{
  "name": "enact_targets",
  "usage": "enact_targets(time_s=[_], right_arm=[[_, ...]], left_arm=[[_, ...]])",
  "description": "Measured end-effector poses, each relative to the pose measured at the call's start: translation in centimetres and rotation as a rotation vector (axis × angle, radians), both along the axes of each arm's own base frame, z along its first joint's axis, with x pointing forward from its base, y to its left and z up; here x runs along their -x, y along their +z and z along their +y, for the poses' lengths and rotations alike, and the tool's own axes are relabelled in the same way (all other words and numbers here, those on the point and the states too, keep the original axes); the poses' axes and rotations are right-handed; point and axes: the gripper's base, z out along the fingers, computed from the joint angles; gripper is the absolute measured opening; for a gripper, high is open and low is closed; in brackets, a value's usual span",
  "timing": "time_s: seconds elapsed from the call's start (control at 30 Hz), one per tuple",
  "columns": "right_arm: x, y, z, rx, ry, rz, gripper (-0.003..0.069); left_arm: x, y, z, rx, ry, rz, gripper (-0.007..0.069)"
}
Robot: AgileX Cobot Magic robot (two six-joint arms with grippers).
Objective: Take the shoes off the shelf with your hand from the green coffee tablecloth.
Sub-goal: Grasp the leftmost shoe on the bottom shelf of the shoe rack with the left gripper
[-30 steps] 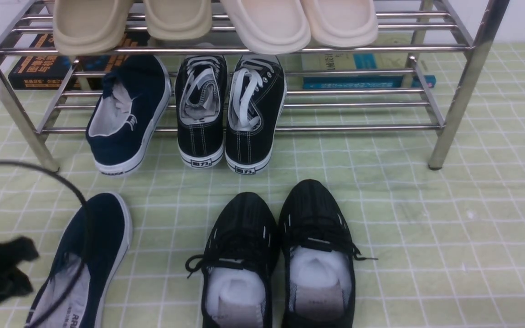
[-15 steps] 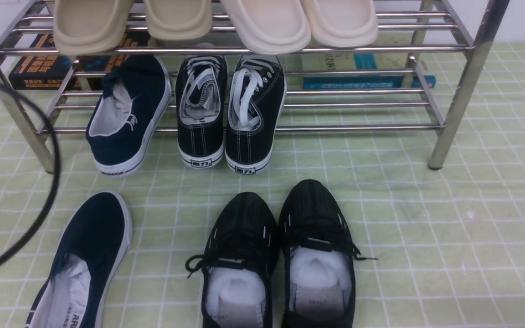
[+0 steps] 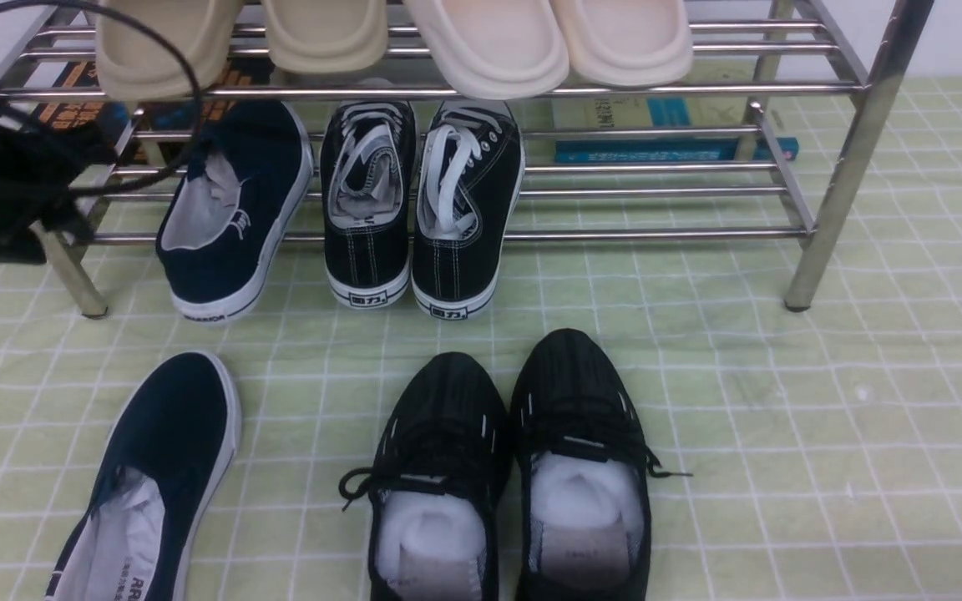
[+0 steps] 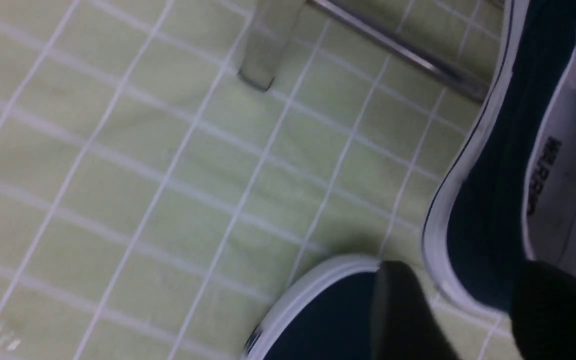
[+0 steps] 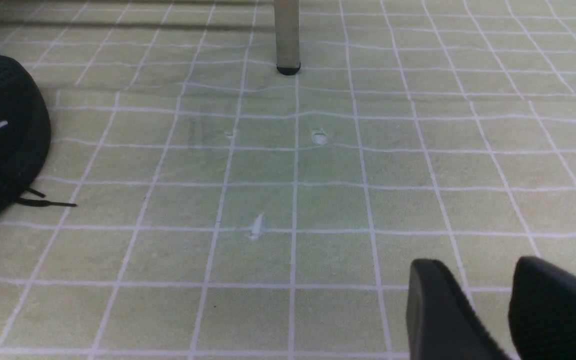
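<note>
**Far left.** The left hand point(image 3: 5, 188) is seen in the front view as a dark, blurred mass before the left front leg of the shelf point(image 3: 832, 200). Its black cable point(image 3: 190, 79) is looped across the upper tier. In the left wrist view its fingers point(image 4: 398, 320) are shown spread apart with nothing held between them.

**Left.** One of the shoes point(image 3: 235, 209), a navy slip-on, is laid on the lower tier with its toe inward. Its heel projects over the front bar, and whether the heel touches the cloth cannot be told. The second navy slip-on point(image 3: 159, 467) is laid on the green coffee tablecloth point(image 3: 782, 401) in front of the shelf. Its toe points toward the shelf and its heel is cut by the frame edge.

**Centre.** A pair of black lace-up sneakers point(image 3: 368, 209) is set side by side on the lower tier, just beside the shelved slip-on. A pair of all-black mesh shoes point(image 3: 448, 434) is placed on the cloth before them. Beige slippers point(image 3: 322, 33) and cream slippers point(image 3: 548, 42) are carried on the upper tier. A dark book point(image 3: 63, 133) and a teal-edged book point(image 3: 665, 150) are seen behind the shelf.

**Right.** The right hand point(image 5: 478, 272) is recorded in the right wrist view. Its fingers point(image 5: 433, 305) are parted and grip nothing, and they are held over the cloth with a shelf leg ahead.
</note>
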Motion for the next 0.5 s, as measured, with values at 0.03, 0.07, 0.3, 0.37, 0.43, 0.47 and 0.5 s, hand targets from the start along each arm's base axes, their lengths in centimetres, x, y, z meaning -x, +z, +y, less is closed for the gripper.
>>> enact_targets(time_s=[0.03,0.07,0.3,0.37,0.43,0.47,0.5], right_arm=[[0.0,0.0,0.0,0.000,0.000,0.000,0.0240],[0.0,0.0,0.0,0.000,0.000,0.000,0.0240],[0.0,0.0,0.0,0.000,0.000,0.000,0.0240],[0.0,0.0,0.0,0.000,0.000,0.000,0.0240],[0.0,0.0,0.0,0.000,0.000,0.000,0.0240],[0.0,0.0,0.0,0.000,0.000,0.000,0.0240],[0.0,0.0,0.0,0.000,0.000,0.000,0.0240]], left_arm=[[-1.0,-0.4,-0.1,0.005,-0.025,0.008,0.0402],[-1.6,-0.7,-0.3,0.016,-0.042,0.012,0.0428],[-4.1,-2.8,-1.1,0.091,-0.117,-0.004,0.0481],[-4.8,-3.7,-1.1,0.084,-0.130,-0.016,0.0477],[-5.4,-4.2,-1.0,0.073,-0.131,-0.037,0.0469],[-5.4,-4.3,-1.0,0.072,-0.130,-0.038,0.0468],[-5.8,-4.7,-1.0,0.068,-0.128,-0.046,0.0459]])
